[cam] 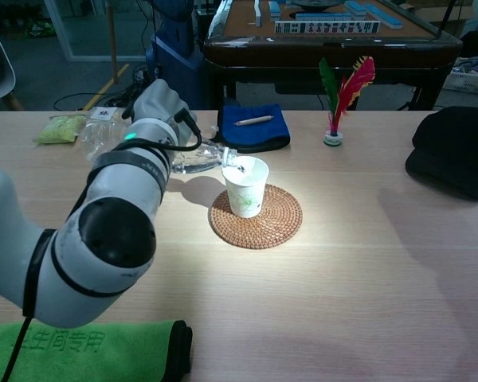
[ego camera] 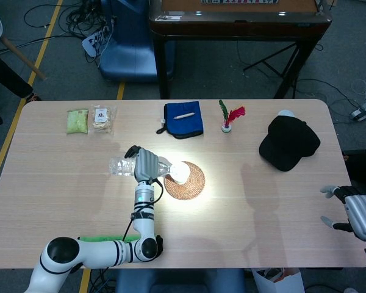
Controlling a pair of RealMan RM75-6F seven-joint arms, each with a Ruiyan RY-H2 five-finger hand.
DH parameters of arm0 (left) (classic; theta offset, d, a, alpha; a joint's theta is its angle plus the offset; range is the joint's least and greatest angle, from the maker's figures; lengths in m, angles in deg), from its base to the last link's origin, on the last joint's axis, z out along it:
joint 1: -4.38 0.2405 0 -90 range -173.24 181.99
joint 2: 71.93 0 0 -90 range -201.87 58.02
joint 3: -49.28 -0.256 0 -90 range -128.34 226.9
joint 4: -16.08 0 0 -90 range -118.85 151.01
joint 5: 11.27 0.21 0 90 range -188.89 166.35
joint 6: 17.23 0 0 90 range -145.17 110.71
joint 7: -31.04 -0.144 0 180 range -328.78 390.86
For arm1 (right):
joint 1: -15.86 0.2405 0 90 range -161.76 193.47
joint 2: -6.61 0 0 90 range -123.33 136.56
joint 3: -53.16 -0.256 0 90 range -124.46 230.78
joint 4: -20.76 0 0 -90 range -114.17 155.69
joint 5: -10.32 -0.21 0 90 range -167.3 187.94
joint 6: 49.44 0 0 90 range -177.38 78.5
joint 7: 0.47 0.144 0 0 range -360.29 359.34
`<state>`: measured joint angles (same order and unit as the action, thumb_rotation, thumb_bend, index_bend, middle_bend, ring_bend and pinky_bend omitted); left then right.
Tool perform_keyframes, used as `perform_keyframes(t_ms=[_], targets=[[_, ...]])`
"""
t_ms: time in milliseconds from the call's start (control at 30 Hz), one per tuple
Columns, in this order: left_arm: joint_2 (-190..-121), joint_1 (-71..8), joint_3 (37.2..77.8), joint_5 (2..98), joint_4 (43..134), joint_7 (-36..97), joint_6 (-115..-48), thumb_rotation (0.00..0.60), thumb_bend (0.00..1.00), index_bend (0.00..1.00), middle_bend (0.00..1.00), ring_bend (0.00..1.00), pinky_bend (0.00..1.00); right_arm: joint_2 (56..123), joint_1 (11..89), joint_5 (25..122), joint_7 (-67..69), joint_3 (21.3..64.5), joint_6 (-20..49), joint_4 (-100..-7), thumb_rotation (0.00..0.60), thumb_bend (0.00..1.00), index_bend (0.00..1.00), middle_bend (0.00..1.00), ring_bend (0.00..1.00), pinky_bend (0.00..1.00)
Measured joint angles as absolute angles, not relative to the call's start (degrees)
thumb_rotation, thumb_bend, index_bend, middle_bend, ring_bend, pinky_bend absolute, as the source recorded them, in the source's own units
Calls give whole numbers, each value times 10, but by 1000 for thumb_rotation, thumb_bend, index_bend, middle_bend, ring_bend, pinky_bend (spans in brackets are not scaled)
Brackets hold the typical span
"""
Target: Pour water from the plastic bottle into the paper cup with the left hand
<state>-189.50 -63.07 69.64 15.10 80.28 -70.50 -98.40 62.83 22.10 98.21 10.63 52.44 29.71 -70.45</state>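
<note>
Nearest the robot, a green towel (cam: 88, 344) lies folded at the near edge of the desk (ego camera: 262, 201), under the left arm. At the near right corner the right hand (ego camera: 354, 215) hangs just off the desk edge, fingers spread apart and holding nothing; I judge it is simply parked out of the way, since the task belongs to the other hand.

Toward the middle of the desk, the left hand (cam: 161, 107) is wrapped around the body of the bottle (ego camera: 123, 165), fingers closed over it. The bottle lies almost level, its base pointing to the left edge and its neck reaching right, the mouth sitting right at the rim of the cup (cam: 245, 185). That tilt looks chosen so the water runs out slowly; whether a stream is falling I cannot tell, though something dark shows just inside the cup's rim. The cup stands upright on a round woven mat (cam: 257, 216), which would catch any drips and keep it steady.

Beyond these, a blue pouch (ego camera: 183, 119) with a pen (ego camera: 184, 115) on top sits near the far edge, a feathered shuttlecock (ego camera: 227, 118) beside it, and a black cap (ego camera: 288, 143) lies toward the right edge. Two snack packets (ego camera: 90, 119) rest near the far left corner, well apart from the pouring.
</note>
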Motion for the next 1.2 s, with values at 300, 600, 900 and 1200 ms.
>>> perform_keyframes(t_ms=[300,600,900,1200], targets=[[-1899,-633,698,152,796,-717,-986,600,37,769,838,503,515,626,222,982,106,525,295,-707,600,47,358,433,338,313],[-1902,-635,703,151,792,-727,-991,600,37,769,838,503,515,630,223,982,103,526,292,-705,600,47,358,433,338,313],[-1904,-632,696,158,787,-731,-993,600,37,769,840,503,515,628,222,983,104,526,296,-706,600,47,358,433,338,313],[-1907,-631,700,157,779,-739,-993,600,37,769,841,503,515,628,222,982,106,526,295,-706,600,47,358,433,338,313]])
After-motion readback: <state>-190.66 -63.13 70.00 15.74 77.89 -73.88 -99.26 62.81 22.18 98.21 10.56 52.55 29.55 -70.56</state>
